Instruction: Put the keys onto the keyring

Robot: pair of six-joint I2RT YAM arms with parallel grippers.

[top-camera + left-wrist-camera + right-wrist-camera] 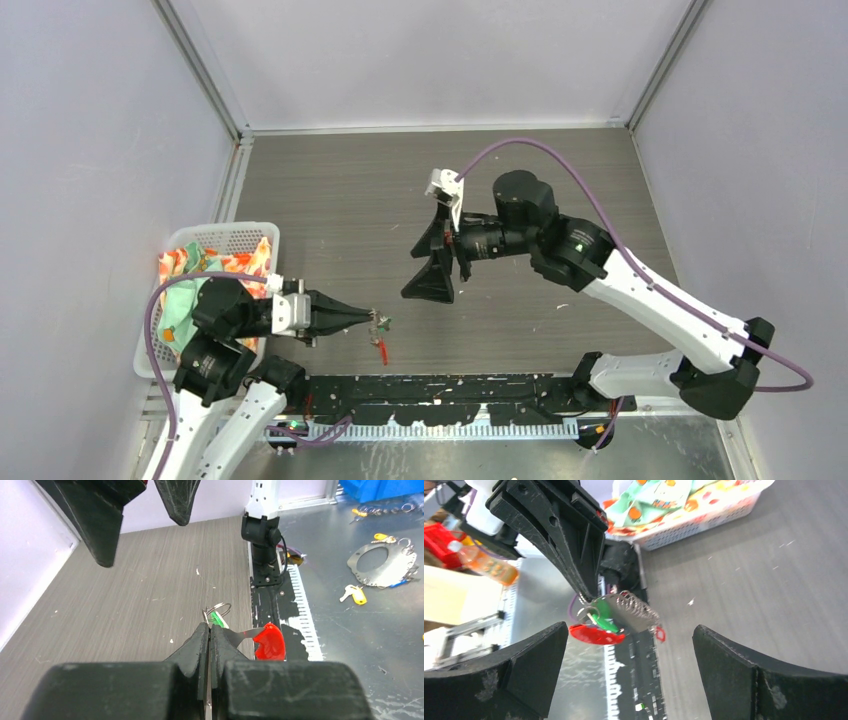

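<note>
A matt, wood-grained grey surface covers the table (330, 190). The black plastic fingers (197, 647) of the left gripper (209, 628) look dull and scuffed. The keyring (638, 609) is thin, bright metal wire; its red strip (270, 641) and the head of the green key (603, 618) are glossy plastic. Printed cloth (185, 295) fills a white perforated plastic basket (235, 233).

keyring (380, 322) to the right of basket (232, 228)

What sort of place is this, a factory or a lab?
Probably a robotics lab test booth: plain walls box in a table, two arms are bolted at its edge, and spare keys litter a bench alongside.
</note>
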